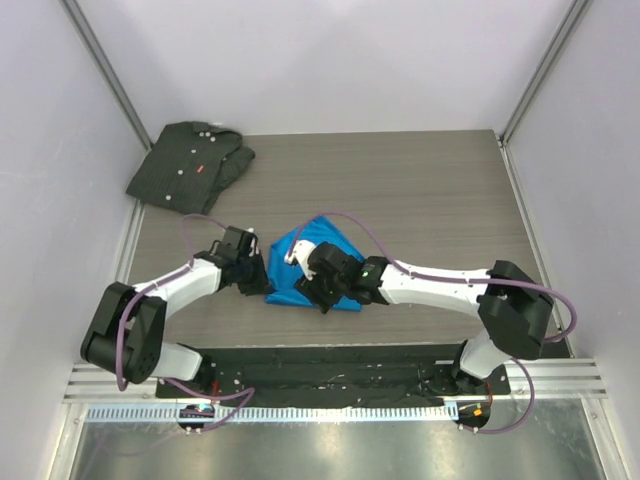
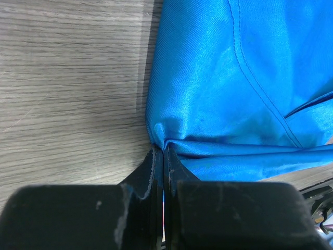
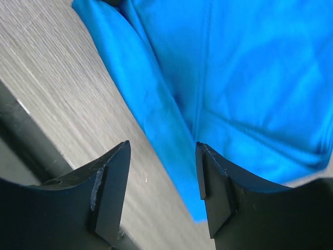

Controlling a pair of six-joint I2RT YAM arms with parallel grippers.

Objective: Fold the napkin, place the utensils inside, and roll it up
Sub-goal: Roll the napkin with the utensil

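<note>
The bright blue napkin [image 1: 320,238] lies crumpled on the table between both arms; it fills the left wrist view [image 2: 229,88] and the right wrist view [image 3: 234,78]. My left gripper [image 1: 256,272] is shut on the napkin's left corner, its tips [image 2: 160,150] pinching a fold. My right gripper [image 1: 312,287] is open, its jaws straddling the napkin's near edge just above the table [image 3: 162,151].
A dark grey buttoned shirt [image 1: 190,165] lies at the table's far left corner. The wooden table [image 1: 420,190] is walled by white panels on both sides. A black strip runs along the near edge [image 1: 330,355].
</note>
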